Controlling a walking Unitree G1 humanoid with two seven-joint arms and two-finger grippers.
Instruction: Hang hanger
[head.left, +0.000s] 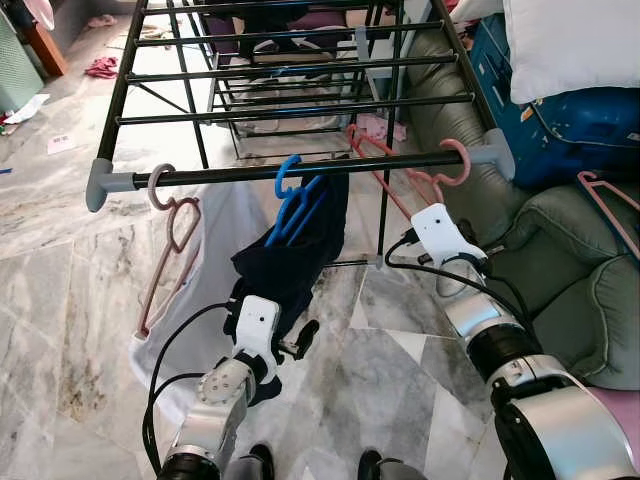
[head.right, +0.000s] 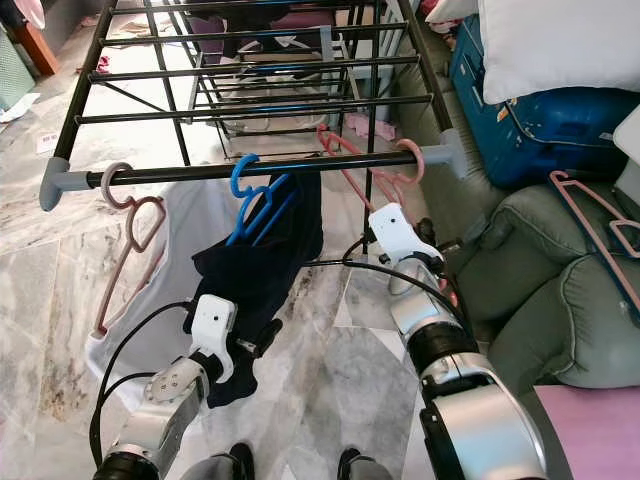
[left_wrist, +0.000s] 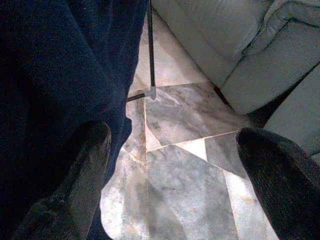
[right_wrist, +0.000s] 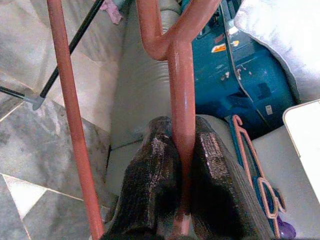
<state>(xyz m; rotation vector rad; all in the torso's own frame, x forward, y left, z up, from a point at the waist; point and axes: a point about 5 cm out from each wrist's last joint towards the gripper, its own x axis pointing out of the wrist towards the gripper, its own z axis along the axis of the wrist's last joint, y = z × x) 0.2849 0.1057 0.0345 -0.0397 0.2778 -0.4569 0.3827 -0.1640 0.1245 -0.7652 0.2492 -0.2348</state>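
The red hanger (head.left: 392, 178) hangs by its hook on the front rail of the black drying rack (head.left: 300, 168), near the rail's right end, its frame slanting down toward the robot. The right gripper (right_wrist: 181, 186) is clamped on one bar of that hanger: the right wrist view shows both black fingers (right_wrist: 152, 185) pressed flat against the red bar, a detail the head views hide behind the white wrist housing. That wrist view also picks out another pink hanger (right_wrist: 252, 170) lying on the grey-green sofa (head.left: 560, 270) beside a blue suitcase (head.left: 560, 125).

Further left on the same rail a blue hanger (head.left: 292, 195) carries a dark navy garment (head.left: 295, 250), and near the left end a pale pink hanger (head.left: 172, 235) holds a white cloth (head.left: 225, 235). The left gripper (left_wrist: 175, 165) sits low, just beside the navy garment. Its wrist view shows the fingers spread wide apart with nothing between them, one fingertip (left_wrist: 92, 150) at the edge of the dark fabric, marble floor (head.left: 60, 300) beneath.
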